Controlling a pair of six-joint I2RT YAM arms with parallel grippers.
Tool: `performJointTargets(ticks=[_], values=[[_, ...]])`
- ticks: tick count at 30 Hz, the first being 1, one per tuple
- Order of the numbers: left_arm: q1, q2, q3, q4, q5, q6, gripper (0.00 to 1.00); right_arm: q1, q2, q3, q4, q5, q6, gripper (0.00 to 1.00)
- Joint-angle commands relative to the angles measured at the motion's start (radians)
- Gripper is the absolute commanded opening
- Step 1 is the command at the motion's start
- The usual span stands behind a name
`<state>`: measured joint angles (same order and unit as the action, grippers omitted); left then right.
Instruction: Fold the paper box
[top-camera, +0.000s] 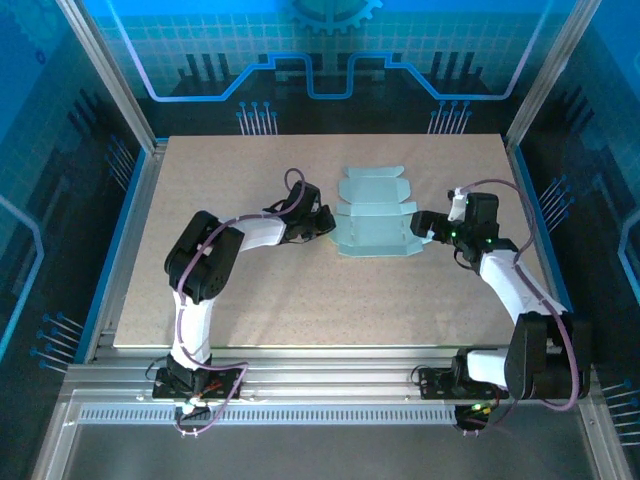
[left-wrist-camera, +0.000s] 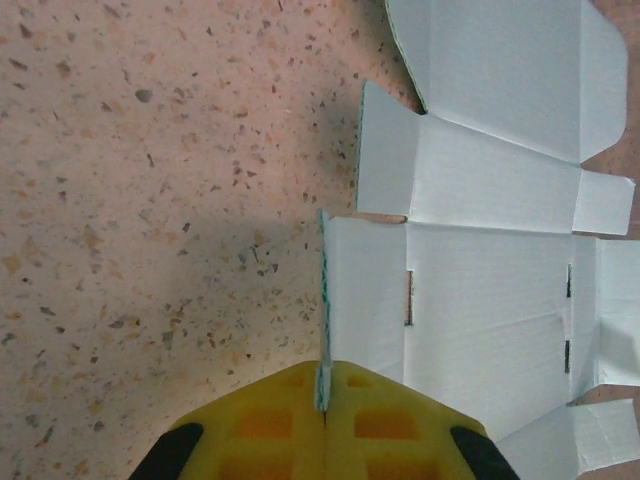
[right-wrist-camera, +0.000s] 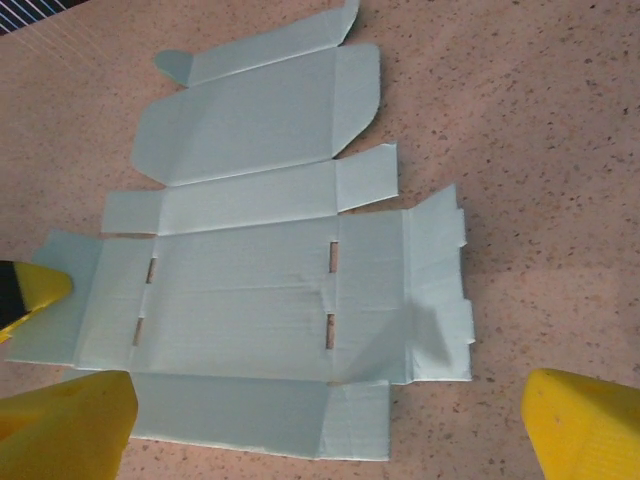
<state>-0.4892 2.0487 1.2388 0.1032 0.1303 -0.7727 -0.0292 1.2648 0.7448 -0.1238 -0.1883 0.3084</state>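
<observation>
The paper box (top-camera: 372, 213) is a pale blue die-cut blank lying unfolded mid-table, with flaps and slots showing. My left gripper (top-camera: 326, 222) is at its left edge, shut on the left end flap. In the left wrist view the yellow fingers (left-wrist-camera: 270, 420) pinch that flap's edge, which stands upright, and the rest of the blank (left-wrist-camera: 490, 290) lies flat beyond. My right gripper (top-camera: 424, 228) hovers open at the blank's right edge. Its yellow fingers (right-wrist-camera: 70, 420) stand wide apart over the near flaps of the blank (right-wrist-camera: 250, 300), touching nothing. The left gripper's tip (right-wrist-camera: 30, 288) shows at the left end flap.
The speckled beige tabletop (top-camera: 300, 300) surrounds the blank, with free room in front and behind. Metal rails (top-camera: 320, 380) run along the near edge by the arm bases. Frame posts and blue walls enclose the sides and back.
</observation>
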Motion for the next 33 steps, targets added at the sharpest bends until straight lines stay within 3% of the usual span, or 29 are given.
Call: performJointTargets(ticks=[1, 10, 15, 17, 25, 33], values=[[-0.006, -0.072, -0.076, 0.064, -0.061, -0.055, 0.0, -0.018, -0.029, -0.036, -0.031, -0.05, 0.086, 1.0], [-0.033, -0.188, -0.303, 0.221, -0.239, -0.322, 0.0, -0.003, -0.026, -0.117, 0.06, -0.109, 0.481, 0.96], [-0.069, -0.221, -0.319, 0.189, -0.301, -0.398, 0.0, 0.043, 0.025, -0.166, 0.198, -0.139, 0.682, 0.71], [-0.083, -0.22, -0.327, 0.192, -0.319, -0.427, 0.0, 0.073, 0.064, -0.174, 0.26, -0.154, 0.743, 0.66], [-0.118, -0.197, -0.321, 0.228, -0.331, -0.474, 0.0, 0.201, 0.262, -0.145, 0.455, -0.189, 0.912, 0.64], [-0.119, -0.196, -0.317, 0.228, -0.324, -0.47, 0.0, 0.228, 0.369, -0.122, 0.502, -0.178, 0.954, 0.54]])
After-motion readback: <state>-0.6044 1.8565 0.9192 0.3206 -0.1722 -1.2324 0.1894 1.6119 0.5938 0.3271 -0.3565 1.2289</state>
